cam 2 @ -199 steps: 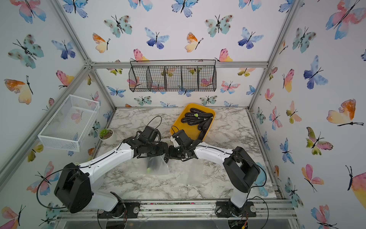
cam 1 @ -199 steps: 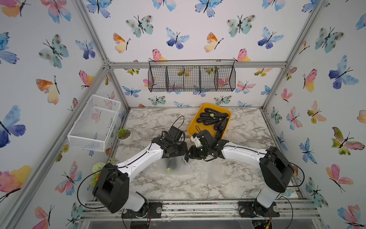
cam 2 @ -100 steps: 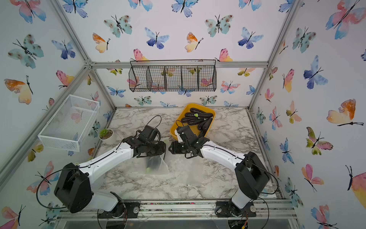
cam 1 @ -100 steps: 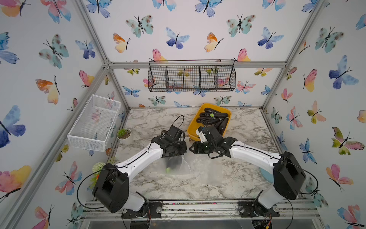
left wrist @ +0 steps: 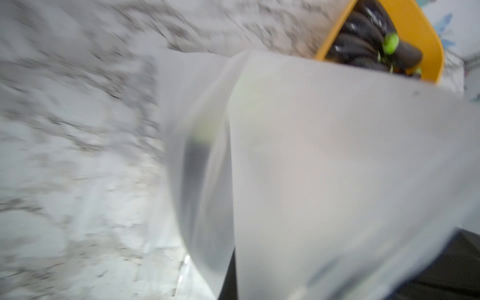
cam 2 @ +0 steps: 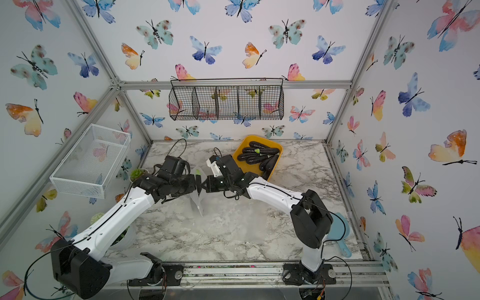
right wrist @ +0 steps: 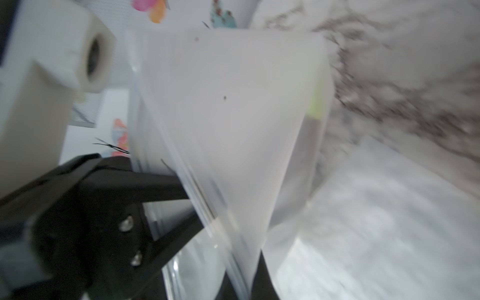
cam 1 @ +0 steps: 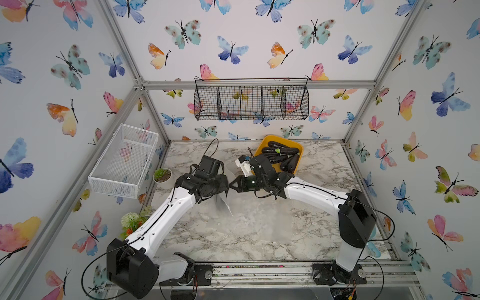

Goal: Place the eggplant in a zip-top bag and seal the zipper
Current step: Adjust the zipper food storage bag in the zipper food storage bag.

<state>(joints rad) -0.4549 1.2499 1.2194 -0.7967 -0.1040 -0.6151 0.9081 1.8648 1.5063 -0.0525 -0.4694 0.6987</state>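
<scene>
two hands meet at the middle of both top views, and the zip-top bag (cam 1: 224, 204) hangs between them above the tabletop (cam 1: 259, 233). the left hand (cam 1: 226, 188) is pressed together on the bag's upper edge. the right hand (cam 1: 232, 185) pinches the same edge from the opposite side, its black fingers (right wrist: 155, 185) converging on the zipper strip. the eggplant (left wrist: 197, 161) is inside the bag, a slim dark body with a lime-green cap showing dimly through the plastic.

the risk, as i judge it, lies in the seal. the film is thin, frosted and slippery, and it creases into a cone under the fruit's weight. a pinch sliding along the track could skip a stretch and leave a gap, or tug the edge out of the other hand. a twisted mouth would misalign the ribs.

the spare eggplants (cam 1: 279, 157) are glossy, near-black, in a smooth yellow tray (cam 1: 298, 150) right of centre; the tabletop is grey-veined marble pattern.
</scene>
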